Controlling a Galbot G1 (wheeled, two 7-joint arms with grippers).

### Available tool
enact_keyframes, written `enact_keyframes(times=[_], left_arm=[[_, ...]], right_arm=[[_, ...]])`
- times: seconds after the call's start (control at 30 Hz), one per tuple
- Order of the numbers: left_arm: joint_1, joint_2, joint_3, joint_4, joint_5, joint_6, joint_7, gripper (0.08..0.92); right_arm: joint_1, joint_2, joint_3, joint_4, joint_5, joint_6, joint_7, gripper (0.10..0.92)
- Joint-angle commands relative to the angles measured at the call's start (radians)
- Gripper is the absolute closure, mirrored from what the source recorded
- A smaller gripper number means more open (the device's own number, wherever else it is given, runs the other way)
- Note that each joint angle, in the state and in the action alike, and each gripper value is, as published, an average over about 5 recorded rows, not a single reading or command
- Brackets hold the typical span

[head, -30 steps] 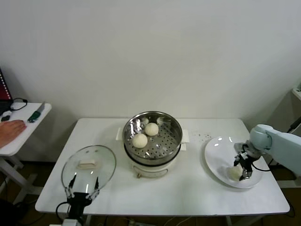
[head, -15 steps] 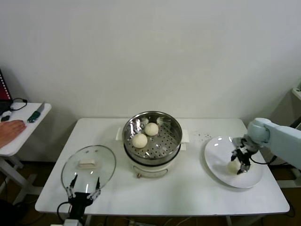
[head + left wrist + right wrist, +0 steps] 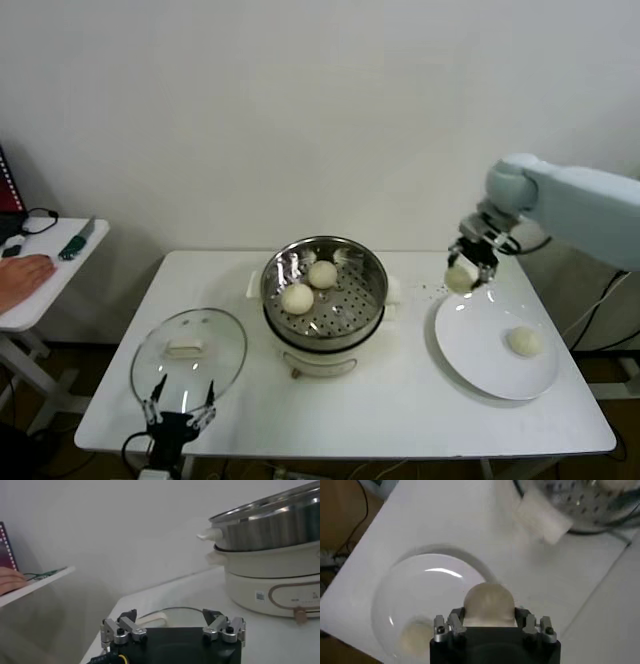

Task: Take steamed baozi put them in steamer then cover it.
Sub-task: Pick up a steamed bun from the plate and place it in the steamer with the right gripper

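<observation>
A white table (image 3: 400,420) carries the work. At its centre stands the steamer (image 3: 323,290), lid off, with two baozi (image 3: 297,298) already on its perforated floor. The cover (image 3: 188,348) lies flat on the table near the robot's left, well apart from the steamer, glass up and handle showing. At the right end sits a white plate (image 3: 480,350) with one bun (image 3: 523,341) left on it.

The right gripper (image 3: 470,268) hangs in the air above the plate's far edge, between plate and steamer, its jaws closed around a fourth bun (image 3: 460,278); the right wrist view shows that bun (image 3: 489,605) seated between the fingers with the plate below. The left gripper (image 3: 178,410) waits low at the table's near edge, just beside the cover, jaws spread wide and empty.

By this count the job looks about half done: two buns in, one in transit, one waiting. After those, the cover has yet to go on the steamer.
</observation>
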Motion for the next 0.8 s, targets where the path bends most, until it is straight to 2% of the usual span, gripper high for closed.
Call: enact_keyframes(times=[0.03, 0.43, 0.8], left_arm=[[0.002, 0.005, -0.001, -0.006, 0.005, 0.006, -0.002, 0.177], [0.025, 0.022, -0.013, -0.016, -0.013, 0.001, -0.002, 0.177], [0.042, 0.029, -0.025, -0.003, -0.028, -0.009, -0.002, 0.177]], right_arm=[[0.205, 0.288, -0.034, 0.02, 0.035, 0.208, -0.051, 0.364], [0.006, 0.542, 0.094, -0.012, -0.112, 0.302, -0.041, 0.364], [-0.137, 0.578, 0.082, 0.01, -0.182, 0.316, -0.022, 0.355]])
